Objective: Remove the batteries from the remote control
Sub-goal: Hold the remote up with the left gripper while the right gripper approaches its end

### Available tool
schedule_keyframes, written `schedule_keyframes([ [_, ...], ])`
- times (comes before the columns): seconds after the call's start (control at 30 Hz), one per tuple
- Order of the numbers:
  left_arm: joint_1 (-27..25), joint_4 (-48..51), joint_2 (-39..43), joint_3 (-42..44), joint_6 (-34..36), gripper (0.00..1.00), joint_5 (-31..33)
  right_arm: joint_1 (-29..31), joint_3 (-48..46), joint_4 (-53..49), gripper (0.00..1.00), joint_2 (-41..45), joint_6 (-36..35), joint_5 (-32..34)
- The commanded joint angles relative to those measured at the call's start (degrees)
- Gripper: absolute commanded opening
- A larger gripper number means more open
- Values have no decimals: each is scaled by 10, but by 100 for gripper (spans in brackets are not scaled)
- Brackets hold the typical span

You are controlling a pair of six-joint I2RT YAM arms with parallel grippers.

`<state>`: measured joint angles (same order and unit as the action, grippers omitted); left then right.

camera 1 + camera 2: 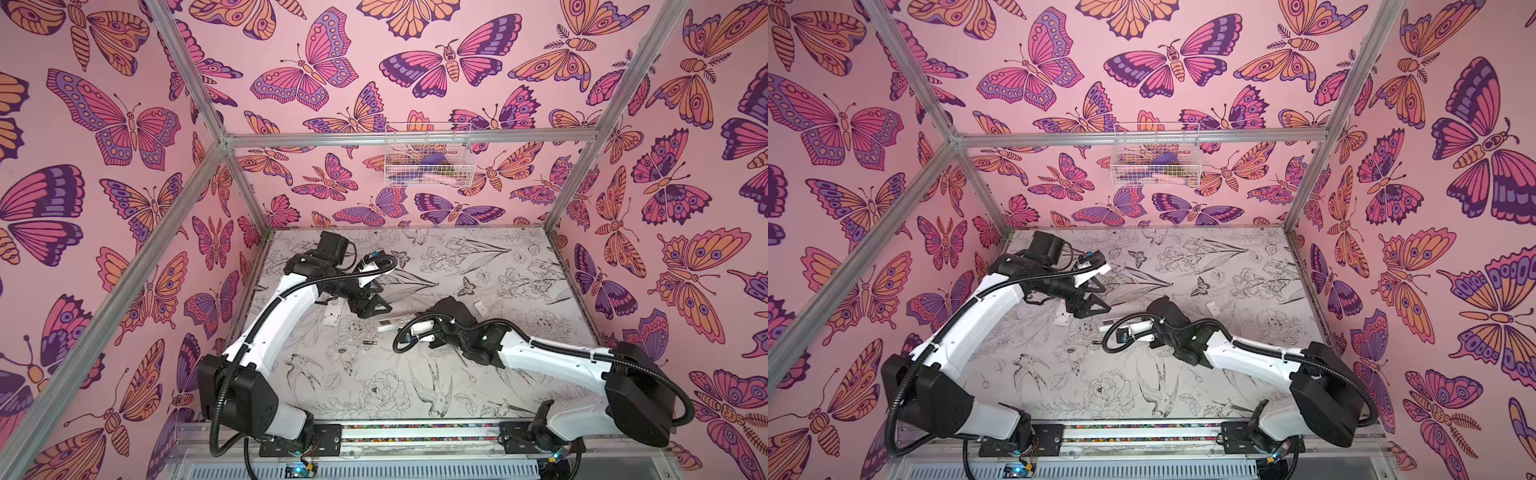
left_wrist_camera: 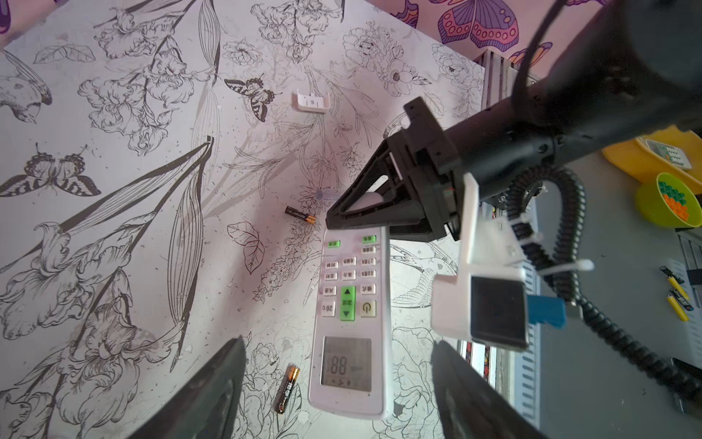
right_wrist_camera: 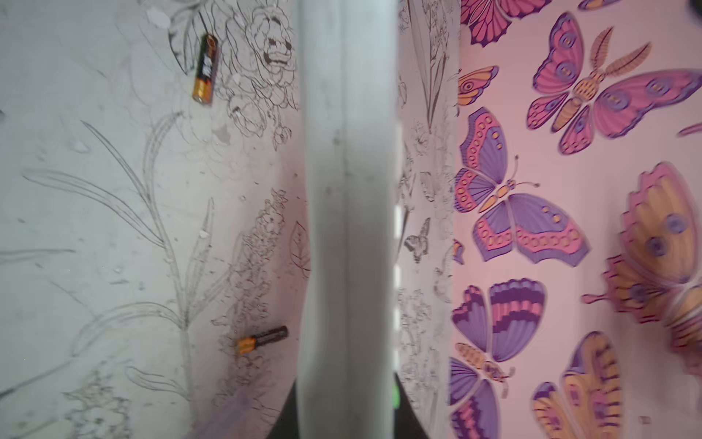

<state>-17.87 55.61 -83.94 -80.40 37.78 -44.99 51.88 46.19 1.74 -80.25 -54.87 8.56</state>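
The white remote control [image 2: 351, 315] lies buttons and display up toward the left wrist camera, and shows in both top views [image 1: 392, 323] [image 1: 1111, 325]. My right gripper [image 2: 334, 224] is shut on its far end; the right wrist view shows the remote's edge [image 3: 347, 228] running out from between the jaws [image 3: 347, 414]. My left gripper [image 2: 338, 340] is open, its fingers on either side of the display end without touching it [image 1: 376, 309]. Two batteries lie loose on the table: one [image 2: 287, 388] [image 3: 205, 68] by the display end, one [image 2: 300, 215] [image 3: 262, 339] near the right gripper. One battery [image 1: 370, 343] shows in a top view.
A white battery cover [image 2: 312, 102] [image 1: 482, 306] lies toward the back right. Another small white remote [image 1: 332, 316] lies under the left arm. A thin clear tool [image 2: 326, 194] lies by the right gripper. A wire basket [image 1: 428, 160] hangs on the back wall.
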Motion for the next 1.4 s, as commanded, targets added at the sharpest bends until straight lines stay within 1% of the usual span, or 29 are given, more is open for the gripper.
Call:
schedule_keyframes([
  [0.0, 14, 61, 0, -19, 41, 78, -49, -23, 48, -50, 0, 0, 153, -94],
  [0.07, 20, 61, -4, -22, 47, 75, -41, -35, 59, -68, 0, -3, 199, -131],
  [0.2, 21, 62, -8, -18, 70, 75, -36, -58, 42, -14, 0, 0, 292, -205],
  [0.27, 25, 61, -13, -17, 71, 75, -42, -64, 44, -3, 0, 2, 322, -231],
  [0.37, 25, 60, -18, -13, 94, 75, -49, -75, 24, 46, 0, 9, 367, -269],
  [0.43, 25, 59, -22, -15, 99, 75, -51, -78, 23, 60, 0, 3, 381, -284],
  [0.53, 25, 57, -31, -17, 92, 74, -55, -78, 38, 44, 0, -2, 380, -304],
  [0.63, 22, 48, -33, -7, 95, 71, -71, -78, 30, 78, 0, -7, 401, -320],
  [0.7, 22, 48, -35, -9, 91, 64, -83, -78, 32, 93, 0, -18, 406, -334],
  [0.8, 22, 46, -40, -12, 85, 46, -91, -78, 44, 77, 0, -24, 405, -335],
  [0.83, 21, 43, -40, -10, 88, 39, -96, -79, 40, 86, 0, -26, 408, -333],
  [0.9, 21, 42, -41, -6, 87, 35, -103, -79, 32, 108, 0, -33, 415, -327],
  [1.0, 21, 42, -44, -7, 80, 22, -94, -79, 38, 112, 0, -44, 416, -326],
  [1.07, 21, 39, -43, -3, 89, 11, -91, -81, 32, 125, 0, -47, 422, -313],
  [1.13, 21, 35, -43, 1, 89, 3, -89, -84, 23, 151, 4, -55, 437, -308],
  [1.2, 23, 35, -45, -4, 80, 0, -79, -87, 24, 164, 11, -63, 447, -312],
  [1.3, 25, 23, -45, -1, 71, 0, -66, -91, 26, 171, 19, -68, 460, -312],
  [1.37, 25, 9, -43, 8, 58, 0, -63, -97, 17, 200, 27, -76, 475, -312],
])
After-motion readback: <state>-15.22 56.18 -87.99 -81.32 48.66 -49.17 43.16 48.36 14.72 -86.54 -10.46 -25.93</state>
